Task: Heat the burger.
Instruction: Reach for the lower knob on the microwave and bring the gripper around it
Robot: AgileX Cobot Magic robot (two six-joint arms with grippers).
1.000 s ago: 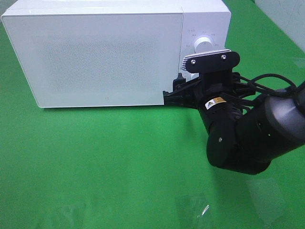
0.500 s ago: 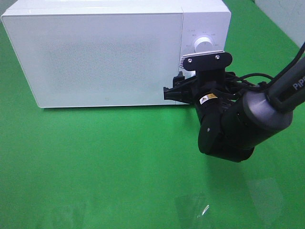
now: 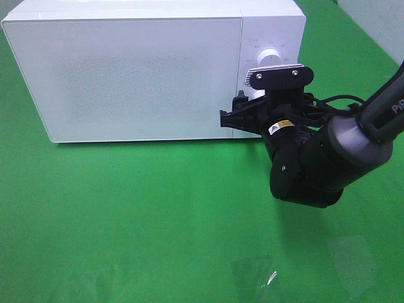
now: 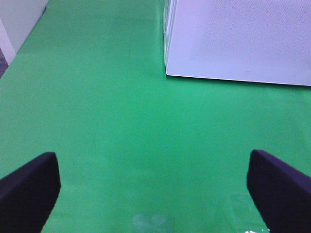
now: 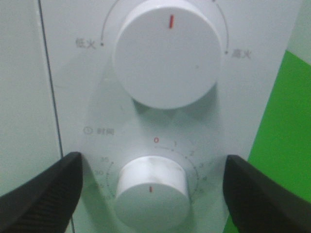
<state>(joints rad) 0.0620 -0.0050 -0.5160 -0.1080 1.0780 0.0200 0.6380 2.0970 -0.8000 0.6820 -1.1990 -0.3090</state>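
Note:
The burger is out of view. The white microwave [image 3: 139,76] stands at the back with its door shut. My right gripper [image 3: 235,120] is pressed up to its control panel, below the upper knob [image 3: 270,58]. In the right wrist view, the right gripper [image 5: 151,194] is open, with its black fingers [image 5: 39,194] on either side of the lower timer knob [image 5: 151,191] and not touching it. The upper power knob [image 5: 167,51] points straight up. My left gripper [image 4: 155,194] hangs open over bare green cloth, short of the microwave's corner [image 4: 167,73].
Green cloth [image 3: 126,214] covers the table. The right arm's bulky black body [image 3: 315,164] hangs over the cloth in front of the panel. Shiny clear patches [image 3: 255,274] lie near the front edge. A pale wall [image 4: 19,19] borders the cloth on the left arm's side.
The right arm has swung its body leftward and drawn in towards the panel, and the gripper has come down slightly along it. Both grippers' jaws stand as before.

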